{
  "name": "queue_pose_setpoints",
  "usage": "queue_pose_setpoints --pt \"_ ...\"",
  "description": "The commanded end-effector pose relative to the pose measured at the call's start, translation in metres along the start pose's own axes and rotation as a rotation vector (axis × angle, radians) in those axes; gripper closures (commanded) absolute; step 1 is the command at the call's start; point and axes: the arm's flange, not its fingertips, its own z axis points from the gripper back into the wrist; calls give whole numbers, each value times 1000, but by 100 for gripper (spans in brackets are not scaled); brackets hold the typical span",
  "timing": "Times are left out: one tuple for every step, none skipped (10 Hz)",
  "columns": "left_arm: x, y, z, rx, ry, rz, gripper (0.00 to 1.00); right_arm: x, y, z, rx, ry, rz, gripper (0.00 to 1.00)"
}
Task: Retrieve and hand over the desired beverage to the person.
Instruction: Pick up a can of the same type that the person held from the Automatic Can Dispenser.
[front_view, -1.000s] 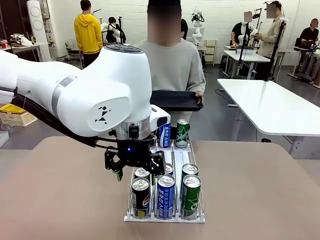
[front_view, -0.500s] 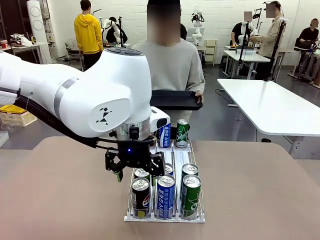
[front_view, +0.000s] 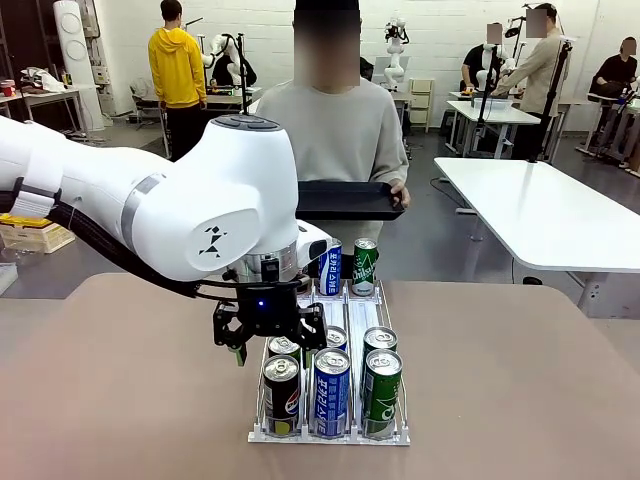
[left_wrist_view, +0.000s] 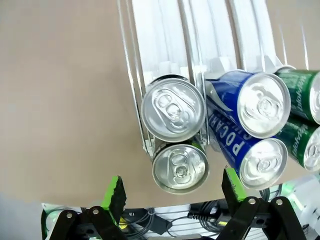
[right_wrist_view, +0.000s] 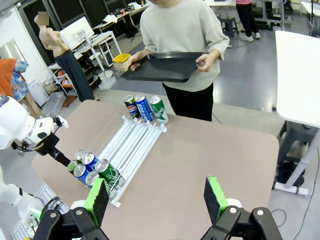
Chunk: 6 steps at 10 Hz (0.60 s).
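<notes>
The left gripper (front_view: 268, 342) hangs released, jaws wide, just above the left-lane can (left_wrist_view: 180, 167) in the rack (left_wrist_view: 165, 40). The right gripper (right_wrist_view: 156, 200) is also released and empty. Grasping and handing over remain; the person (front_view: 340, 130) waits beyond with a tray (front_view: 350, 200).

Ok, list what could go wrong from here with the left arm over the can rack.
1. The open left tool hovers over two silver-topped cans lined up in one lane. Coming down between them, it may grip off-centre or nudge both.
2. The blue cans sit tight alongside, so a finger may clip one.
3. The person holds the black tray beyond the far cans. A low carry might knock them.
</notes>
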Motion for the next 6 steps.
queue_pose_setpoints --pt "4 -6 -6 27 -29 48 0 -1 -1 -2 23 -9 9 0" --pt "4 -8 -9 28 -22 46 0 -1 -1 -2 23 -9 9 0" --pt "4 -11 -11 35 -29 57 0 -1 -1 -2 23 -9 9 0" --pt "4 -12 -14 36 -28 61 0 -1 -1 -2 23 -9 9 0" --pt "4 -12 -16 32 -29 61 0 -1 -1 -2 23 -9 9 0" --pt "6 -11 -17 24 -37 57 0 -1 -1 -2 23 -9 9 0"
